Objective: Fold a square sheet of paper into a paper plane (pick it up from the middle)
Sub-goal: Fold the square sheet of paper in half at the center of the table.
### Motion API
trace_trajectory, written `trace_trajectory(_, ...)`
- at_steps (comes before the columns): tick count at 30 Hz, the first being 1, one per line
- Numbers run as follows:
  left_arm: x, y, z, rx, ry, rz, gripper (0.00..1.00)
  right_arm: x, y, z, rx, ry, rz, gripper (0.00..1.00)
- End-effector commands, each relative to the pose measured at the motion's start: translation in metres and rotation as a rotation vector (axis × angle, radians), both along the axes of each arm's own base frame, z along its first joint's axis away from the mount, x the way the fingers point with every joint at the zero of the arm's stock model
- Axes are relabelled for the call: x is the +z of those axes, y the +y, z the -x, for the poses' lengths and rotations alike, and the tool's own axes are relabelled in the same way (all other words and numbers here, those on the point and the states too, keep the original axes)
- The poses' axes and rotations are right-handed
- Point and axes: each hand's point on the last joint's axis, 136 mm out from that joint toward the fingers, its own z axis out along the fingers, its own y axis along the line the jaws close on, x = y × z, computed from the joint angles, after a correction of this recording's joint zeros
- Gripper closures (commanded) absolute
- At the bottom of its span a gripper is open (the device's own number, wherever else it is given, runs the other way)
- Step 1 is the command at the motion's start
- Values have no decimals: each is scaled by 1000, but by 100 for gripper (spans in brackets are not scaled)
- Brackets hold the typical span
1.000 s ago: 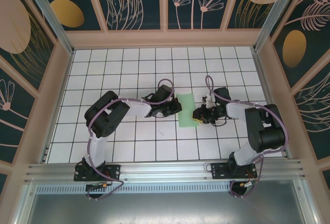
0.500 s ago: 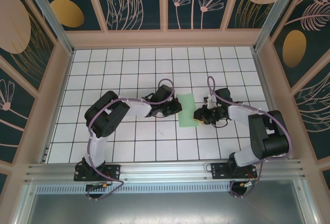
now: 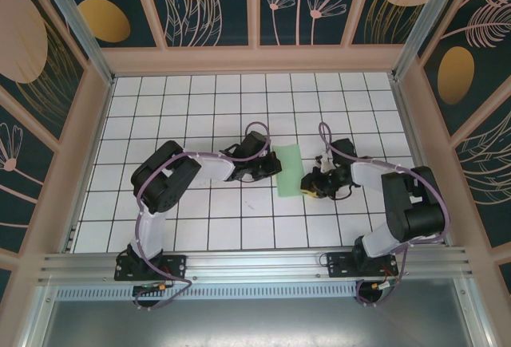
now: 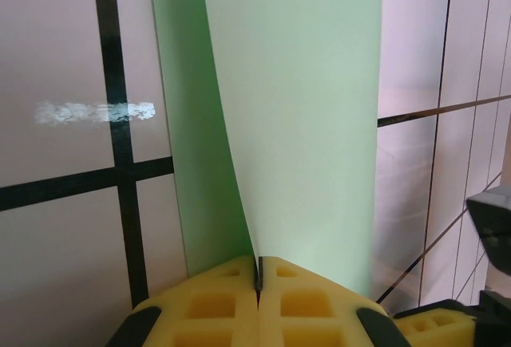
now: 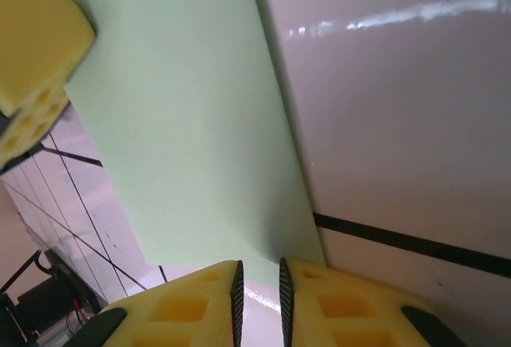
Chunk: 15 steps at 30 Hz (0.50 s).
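Centre of table (image 3: 200, 100): square sheet of paper (image 3: 289, 170) lies as a narrow doubled strip. Looks like centre fold only, so early stage by my est.

L gripper (image 4: 259, 274) at strip's 9 o'clock, jaws fully closed, pinching sheet edge; top layer lifts.

R gripper (image 5: 259, 279) at 4 o'clock, jaws a slit apart, holding nothing, just beside edge.

Nose and wing folds left.

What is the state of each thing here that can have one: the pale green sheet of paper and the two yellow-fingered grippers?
pale green sheet of paper: folded over into a narrow rectangle, upper layer curving up.
left gripper: shut on the paper's edge.
right gripper: slightly open, nothing between the jaws.
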Motion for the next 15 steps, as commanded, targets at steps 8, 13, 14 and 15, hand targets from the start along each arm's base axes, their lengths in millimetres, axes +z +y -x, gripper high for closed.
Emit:
trace_trajectory(8,-29,13,5,3,38,-103,97,49,21,-96,14,-219,-59,78)
trace_trajectory(13,-27,11,4,-1,37,-98,97,12,18,-101,10,-148,-28,79)
trace_trajectory(14,-27,10,4,-1,38,-98,97,7,18,-100,10,-143,-25,78)
trace_trajectory(15,-27,11,4,0,40,-96,98,1,16,-98,4,-134,-20,78)
